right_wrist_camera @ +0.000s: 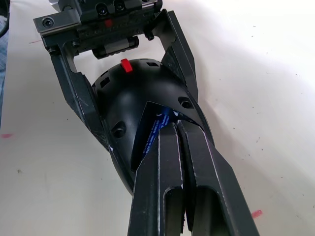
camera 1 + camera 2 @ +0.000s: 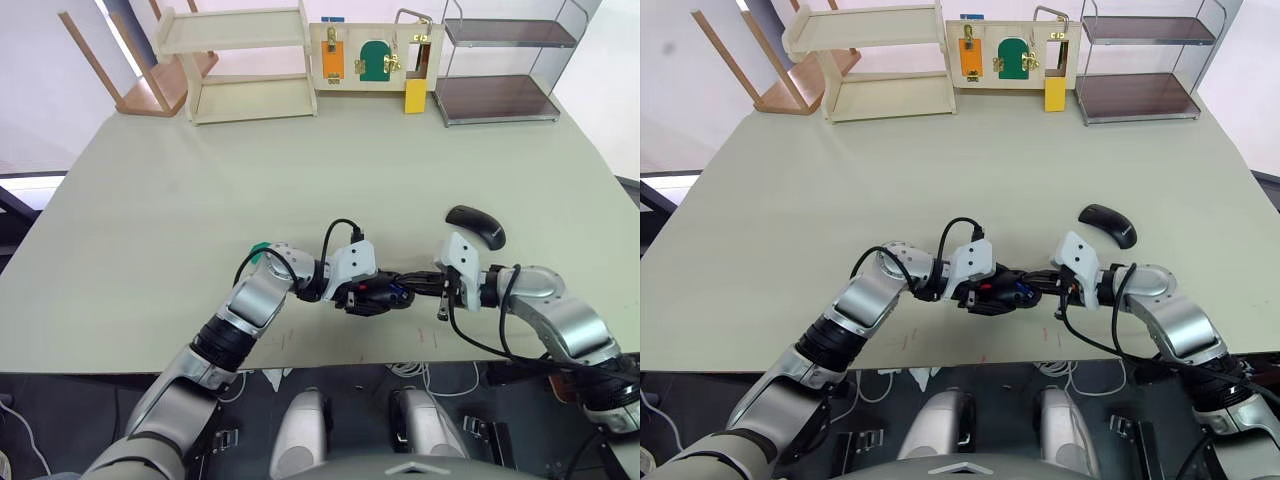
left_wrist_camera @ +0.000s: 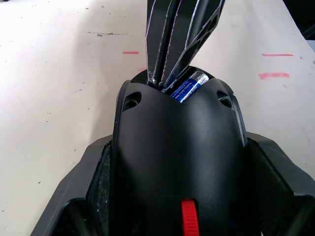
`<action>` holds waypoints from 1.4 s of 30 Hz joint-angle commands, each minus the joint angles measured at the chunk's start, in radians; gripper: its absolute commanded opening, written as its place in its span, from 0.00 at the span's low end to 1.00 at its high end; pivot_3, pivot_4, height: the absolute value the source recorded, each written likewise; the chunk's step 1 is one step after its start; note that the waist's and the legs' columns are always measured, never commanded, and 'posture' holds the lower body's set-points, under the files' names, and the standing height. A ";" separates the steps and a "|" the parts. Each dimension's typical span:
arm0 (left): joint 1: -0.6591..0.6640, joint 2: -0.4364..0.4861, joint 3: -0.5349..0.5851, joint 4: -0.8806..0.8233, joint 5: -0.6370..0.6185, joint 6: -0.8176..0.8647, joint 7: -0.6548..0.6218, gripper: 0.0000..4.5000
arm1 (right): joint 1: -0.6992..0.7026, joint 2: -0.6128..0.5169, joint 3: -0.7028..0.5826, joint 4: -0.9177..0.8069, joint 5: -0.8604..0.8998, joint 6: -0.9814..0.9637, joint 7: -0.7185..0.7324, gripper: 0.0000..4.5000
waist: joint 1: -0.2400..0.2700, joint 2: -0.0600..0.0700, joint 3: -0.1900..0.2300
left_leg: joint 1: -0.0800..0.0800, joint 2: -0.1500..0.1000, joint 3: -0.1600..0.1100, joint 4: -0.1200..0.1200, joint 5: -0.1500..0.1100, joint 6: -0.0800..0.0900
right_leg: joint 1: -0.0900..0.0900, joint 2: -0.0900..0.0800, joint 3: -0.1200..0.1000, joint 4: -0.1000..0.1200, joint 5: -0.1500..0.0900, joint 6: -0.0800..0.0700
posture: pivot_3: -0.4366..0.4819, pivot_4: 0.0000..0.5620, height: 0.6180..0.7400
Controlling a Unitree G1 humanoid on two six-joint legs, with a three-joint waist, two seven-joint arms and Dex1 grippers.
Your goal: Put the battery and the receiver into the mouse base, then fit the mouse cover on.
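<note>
Pale green tabletop [image 2: 200, 220] carries the work near its front edge. From the left, the left gripper [image 1: 123, 73] is clamped on the sides of the black oval mouse base [image 1: 133, 98] with red parts. The small blue cylindrical battery [image 3: 184, 88] is seen in its open slot, met by the right gripper [image 3: 174, 54], fingers pressed together. Farther right, the glossy black mouse cover [image 2: 477, 226] lies apart.

I am logging a pale grey-green table [image 2: 200, 200] carrying: mouse cover [image 2: 477, 226] lying right of centre; mouse base [image 2: 375, 293] sitting near the front edge; wooden shelf unit [image 2: 245, 62], latch board [image 2: 375, 55] and wire-framed rack [image 2: 500, 60] standing along the far edge.
</note>
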 commanded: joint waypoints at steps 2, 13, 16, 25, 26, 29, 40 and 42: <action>0.020 0.014 -0.026 0.009 0.012 0.027 -0.010 0.65 | 0.028 0.008 0.025 0.044 -0.023 0.037 0.006 0.01 | 0.000 0.000 -0.001 | 0.000 0.000 0.000 0.000 0.000 0.000 | 0.000 0.000 0.000 0.000 0.000 0.000 | 0.48 0.27 1.00; 0.020 0.017 -0.033 -0.004 0.012 0.035 -0.012 0.65 | 0.039 0.050 -0.021 0.020 0.011 0.061 -0.016 0.01 | -0.002 -0.001 -0.007 | 0.003 0.000 -0.001 -0.001 0.000 0.000 | 0.003 0.000 0.000 0.000 -0.003 -0.004 | 0.48 0.27 1.00; 0.022 0.019 -0.035 -0.010 0.013 0.037 -0.014 0.65 | 0.050 0.061 -0.042 -0.005 0.032 0.056 -0.014 0.01 | -0.002 -0.001 -0.006 | 0.003 0.000 -0.001 -0.001 0.000 0.000 | 0.003 0.000 -0.001 0.000 -0.003 -0.004 | 0.48 0.27 1.00; 0.020 0.023 -0.042 -0.011 0.014 0.040 -0.019 0.65 | 0.119 0.025 -0.122 -0.078 0.053 0.035 -0.011 0.01 | -0.001 -0.001 -0.006 | 0.002 0.000 -0.001 -0.001 0.000 0.000 | 0.003 0.000 -0.001 0.000 -0.003 -0.004 | 0.48 0.27 1.00; 0.020 0.023 -0.043 -0.011 0.015 0.040 -0.019 0.65 | 0.135 0.022 -0.139 -0.088 0.069 0.009 0.010 0.01 | -0.001 -0.001 -0.006 | 0.002 0.000 -0.001 -0.001 0.000 0.000 | 0.003 0.000 -0.001 -0.001 -0.003 -0.004 | 0.48 0.27 1.00; 0.020 0.024 -0.044 -0.012 0.014 0.043 -0.021 0.65 | 0.184 0.004 -0.182 -0.095 0.083 -0.068 0.051 0.01 | -0.001 -0.001 -0.006 | 0.002 0.000 -0.001 -0.002 0.000 0.000 | 0.003 0.000 -0.001 -0.001 -0.004 -0.003 | 0.48 0.27 1.00; 0.023 0.020 -0.045 -0.019 0.011 0.064 -0.016 0.65 | 0.250 -0.028 -0.310 0.058 0.183 -0.267 0.278 0.06 | 0.000 -0.001 -0.006 | 0.002 0.000 -0.001 -0.002 0.000 0.000 | 0.003 0.001 -0.001 -0.001 -0.004 -0.003 | 0.48 0.27 1.00; 0.023 0.021 -0.044 -0.017 0.013 0.064 -0.014 0.65 | 0.242 -0.052 -0.332 0.093 0.222 -0.255 0.336 0.23 | 0.000 -0.001 -0.006 | 0.002 0.000 -0.001 -0.002 0.000 0.000 | 0.003 0.000 -0.001 -0.001 -0.004 -0.003 | 0.48 0.27 1.00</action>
